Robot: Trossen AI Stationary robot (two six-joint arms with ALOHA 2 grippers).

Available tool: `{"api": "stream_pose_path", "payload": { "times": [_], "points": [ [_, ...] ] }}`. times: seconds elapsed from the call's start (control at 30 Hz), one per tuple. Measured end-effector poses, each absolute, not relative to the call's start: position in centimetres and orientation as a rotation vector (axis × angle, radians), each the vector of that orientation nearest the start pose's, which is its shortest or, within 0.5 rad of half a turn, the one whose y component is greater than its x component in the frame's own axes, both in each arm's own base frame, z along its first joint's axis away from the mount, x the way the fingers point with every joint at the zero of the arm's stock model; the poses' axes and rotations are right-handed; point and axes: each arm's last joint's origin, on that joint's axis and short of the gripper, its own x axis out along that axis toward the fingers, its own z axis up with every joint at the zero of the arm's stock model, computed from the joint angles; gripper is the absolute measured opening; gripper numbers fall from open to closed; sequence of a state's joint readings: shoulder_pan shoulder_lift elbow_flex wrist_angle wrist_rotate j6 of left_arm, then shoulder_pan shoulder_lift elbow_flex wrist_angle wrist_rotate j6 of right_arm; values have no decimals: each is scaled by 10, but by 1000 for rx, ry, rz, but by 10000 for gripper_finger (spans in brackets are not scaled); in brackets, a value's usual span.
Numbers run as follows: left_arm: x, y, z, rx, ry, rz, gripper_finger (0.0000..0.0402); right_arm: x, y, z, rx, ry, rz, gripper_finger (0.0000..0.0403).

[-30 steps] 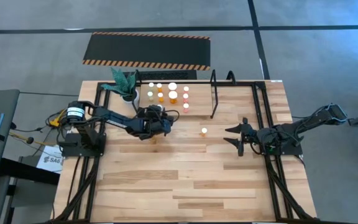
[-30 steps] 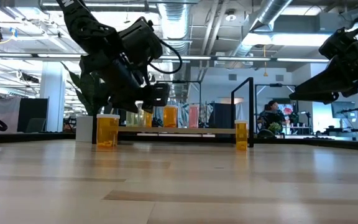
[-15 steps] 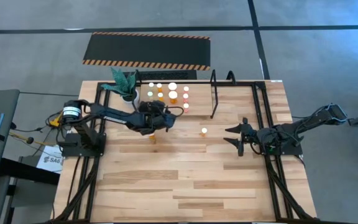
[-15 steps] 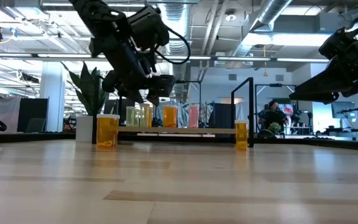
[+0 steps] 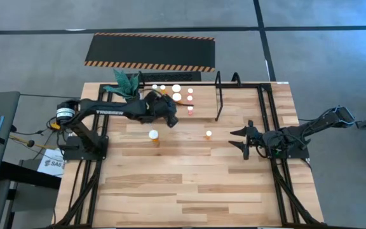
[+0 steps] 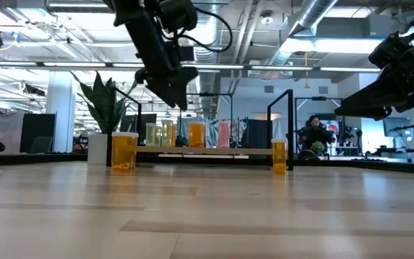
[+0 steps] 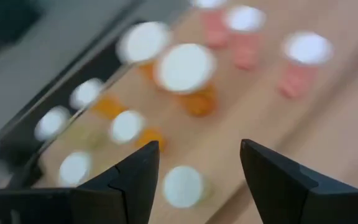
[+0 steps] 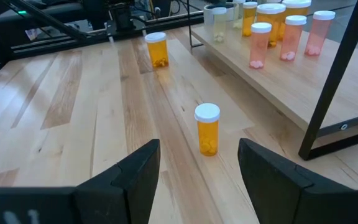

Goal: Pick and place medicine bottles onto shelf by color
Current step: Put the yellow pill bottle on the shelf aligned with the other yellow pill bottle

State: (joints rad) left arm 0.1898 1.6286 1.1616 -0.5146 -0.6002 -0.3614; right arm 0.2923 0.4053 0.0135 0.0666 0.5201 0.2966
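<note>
The left end effector (image 5: 170,119) sits just above the middle of the high view, over the near edge of the light wooden shelf with thin black hoop ends (image 5: 203,103). Its two dark fingers (image 7: 138,180) are apart and hold nothing. In the left wrist view, blurry white-capped medicine bottles (image 7: 185,78) show below the fingers: orange ones, pale yellow ones and pink ones.

On the shelf, in the upper middle of the high view, a group of small medicine bottles (image 5: 176,97) stands close together, showing their round white caps. In the low view they stand in a row on the shelf board (image 6: 192,150), in the middle of the frame, yellow ones then orange then pink.

Two orange bottles with white caps stand on the wooden desk (image 5: 189,184), off the shelf. One orange bottle (image 5: 153,135) is left of the middle in the high view, just below the left end effector. The other orange bottle (image 5: 209,134) is near the middle, between the two arms.

The right end effector (image 5: 241,140) waits at the middle right of the high view, well apart from the bottles. Its fingers (image 8: 135,180) are spread wide and empty.

A green plant in a white pot (image 5: 127,84) stands at the left end of the shelf.
</note>
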Motion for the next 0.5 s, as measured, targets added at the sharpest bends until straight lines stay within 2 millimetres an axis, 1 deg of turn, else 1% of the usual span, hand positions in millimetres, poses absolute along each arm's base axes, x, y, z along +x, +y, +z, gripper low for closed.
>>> {"api": "stream_pose_path", "payload": {
  "times": [0.1,0.13,0.23,0.33,0.5],
  "points": [
    [318,85,240,-8,974,663,213,114,19,140,165,263,-268,240],
    [319,88,240,17,997,582,213,114,19,140,164,263,-268,240],
    [314,95,238,58,1075,394,213,114,19,140,164,263,-268,240],
    [310,101,236,99,1108,315,213,114,19,140,164,263,-268,240],
    [308,107,237,194,1129,274,214,114,19,140,164,263,-268,240]
  ]
}}
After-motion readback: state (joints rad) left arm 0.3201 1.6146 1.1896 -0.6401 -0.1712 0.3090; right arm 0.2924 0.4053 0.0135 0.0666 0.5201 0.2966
